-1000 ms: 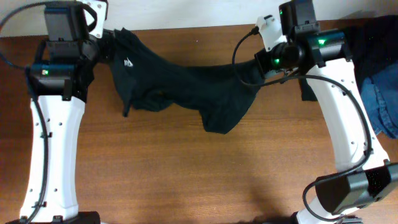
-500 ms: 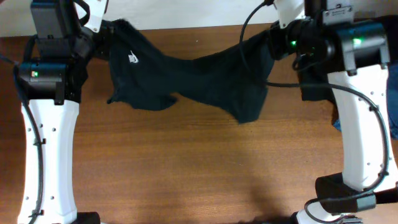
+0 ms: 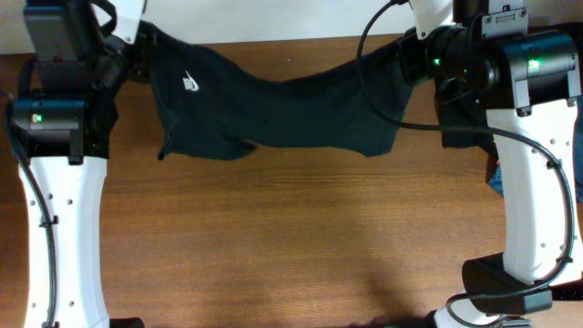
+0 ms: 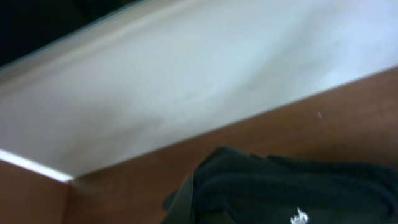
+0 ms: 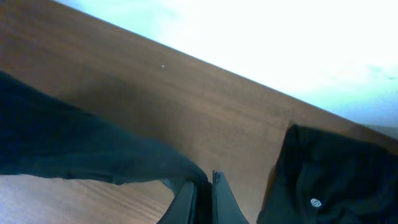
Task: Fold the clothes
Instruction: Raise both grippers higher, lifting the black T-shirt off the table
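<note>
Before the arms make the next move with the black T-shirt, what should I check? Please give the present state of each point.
1. Left end effector shut on the T-shirt: ok.
2. Right end effector shut on the T-shirt: ok.
3. T-shirt stretched without folds: not ok, its lower edge is bunched.
4. White logo facing up: ok.
5. Bare table in front for laying down: ok.
6. Other dark garment apart from the T-shirt: cannot tell.

Overhead's evenly lit and fairly sharp, though the black short-sleeved T-shirt (image 3: 282, 118) swallows detail. Both wrist views are blurry, and the plain white wall (image 5: 280, 37) is blown out.
</note>
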Motion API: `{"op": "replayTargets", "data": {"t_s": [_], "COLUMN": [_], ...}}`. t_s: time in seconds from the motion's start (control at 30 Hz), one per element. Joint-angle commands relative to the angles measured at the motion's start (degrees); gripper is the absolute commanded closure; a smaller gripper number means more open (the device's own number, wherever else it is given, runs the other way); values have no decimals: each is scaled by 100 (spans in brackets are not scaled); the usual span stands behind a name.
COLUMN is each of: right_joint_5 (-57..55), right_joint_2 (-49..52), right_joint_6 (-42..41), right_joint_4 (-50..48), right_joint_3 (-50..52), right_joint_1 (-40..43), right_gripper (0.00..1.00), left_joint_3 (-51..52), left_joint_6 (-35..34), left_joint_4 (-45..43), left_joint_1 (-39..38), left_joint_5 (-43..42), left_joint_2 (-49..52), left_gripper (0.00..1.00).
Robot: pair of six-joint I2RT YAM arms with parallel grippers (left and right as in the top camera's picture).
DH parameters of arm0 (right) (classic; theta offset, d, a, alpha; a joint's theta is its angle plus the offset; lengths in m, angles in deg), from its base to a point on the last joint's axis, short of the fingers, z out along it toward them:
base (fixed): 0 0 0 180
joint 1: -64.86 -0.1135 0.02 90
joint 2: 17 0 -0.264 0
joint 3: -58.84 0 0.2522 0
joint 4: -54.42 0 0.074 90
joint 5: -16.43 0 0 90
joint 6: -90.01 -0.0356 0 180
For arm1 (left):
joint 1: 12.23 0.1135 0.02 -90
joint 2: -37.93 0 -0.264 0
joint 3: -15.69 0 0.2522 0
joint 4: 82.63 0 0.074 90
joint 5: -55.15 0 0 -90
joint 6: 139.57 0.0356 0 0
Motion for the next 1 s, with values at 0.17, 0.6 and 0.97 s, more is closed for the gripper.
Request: {"op": "replayTargets", "data": {"t_s": [0.17, 0.6, 0.97], "right_joint_5": [-92, -520, -518], "right_joint_2": [-17, 452, 1097], "right_joint_6": [-46, -42, -44], "right_joint_4": [-678, -2352, -3624], "right_joint_3": [-90, -90, -90], "right_joint_1": [-20, 24, 254], "right_gripper": [96, 96, 96], "left_joint_3": [-142, -142, -142], "left_joint_6": [90, 1449, 1895], "left_joint_4": [-907, -2994, -4833], "left_joint_1": [114, 118, 612], "left_joint_5": [-66, -66, -529], "left_joint_2": [17, 1176, 2011], "left_gripper": [100, 100, 100]}}
